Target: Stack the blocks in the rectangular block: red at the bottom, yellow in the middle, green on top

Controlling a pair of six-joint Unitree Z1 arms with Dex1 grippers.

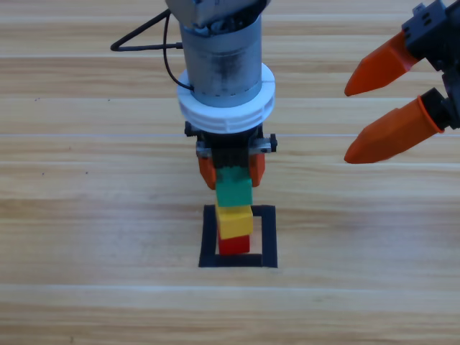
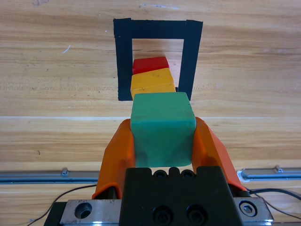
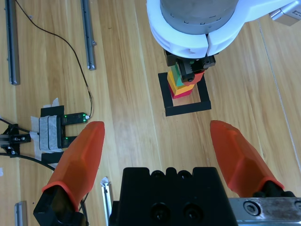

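Note:
The red cube (image 1: 234, 245) sits inside the black tape rectangular block (image 1: 269, 237) with the yellow cube (image 1: 234, 221) on top of it. The green cube (image 1: 234, 188) is held above the yellow one, and my left gripper (image 1: 231, 171) is shut on the green cube from above. In the left wrist view the green cube (image 2: 162, 127) fills the space between the orange jaws, with yellow (image 2: 151, 83) and red (image 2: 150, 63) showing beyond it inside the tape outline (image 2: 123, 61). My right gripper (image 1: 374, 115) hangs open at the upper right, away from the stack (image 3: 181, 84).
A black cable (image 1: 144, 39) runs over the table behind the left arm. The right wrist view shows metal rails (image 3: 87, 33) and a small device (image 3: 56, 129) on the table, far off to one side of the stack.

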